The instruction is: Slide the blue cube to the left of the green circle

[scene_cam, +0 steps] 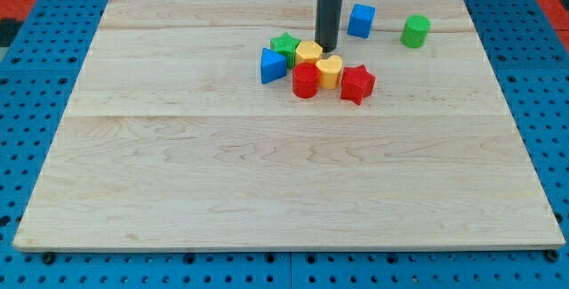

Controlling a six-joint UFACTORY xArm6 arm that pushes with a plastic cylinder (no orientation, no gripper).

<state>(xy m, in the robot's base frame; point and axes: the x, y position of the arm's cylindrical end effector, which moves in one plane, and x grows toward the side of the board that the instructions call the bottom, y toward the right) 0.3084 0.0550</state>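
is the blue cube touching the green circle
No, the blue cube sits apart from the green circle, with bare board between them at the view's top right.

My tip [326, 50] down, rod upright

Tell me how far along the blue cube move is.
Nearly done: the blue cube already lies on the view's left of the green circle, with a gap between them. In hand: my tip sits left of the cube, beside the yellow block. Left: perhaps closing that gap.
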